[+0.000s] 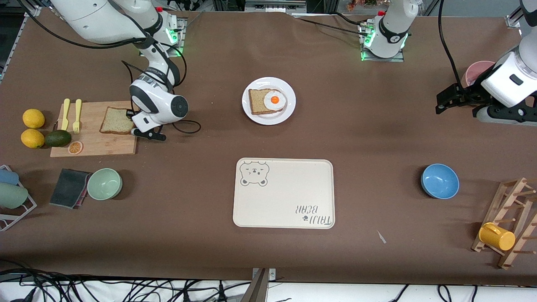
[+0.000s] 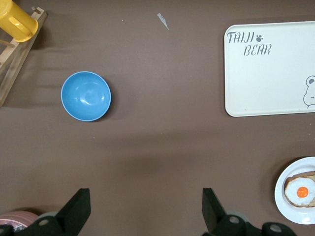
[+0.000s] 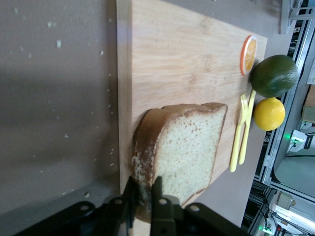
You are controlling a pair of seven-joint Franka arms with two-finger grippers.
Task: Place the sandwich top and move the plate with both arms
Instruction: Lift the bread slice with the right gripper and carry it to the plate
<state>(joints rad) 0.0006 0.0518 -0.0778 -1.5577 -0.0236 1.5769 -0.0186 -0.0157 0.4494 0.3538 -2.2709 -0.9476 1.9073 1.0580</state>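
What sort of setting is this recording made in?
Probably a lab tabletop staged as a kitchen: two robot arms bolted to a brown-covered table, a cutting board with bread and fruit, a mug rack, cables along the edge.

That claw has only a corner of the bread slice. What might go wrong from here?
Two risks, as guesses. The right end effector pinches the sandwich top by one crust edge only, so the soft slice may sag, tear or slip out when carried from the cutting board. It must then land squarely on the egg slice on the small plate; off-centre, it could slide off. The left end effector waits open over bare table.
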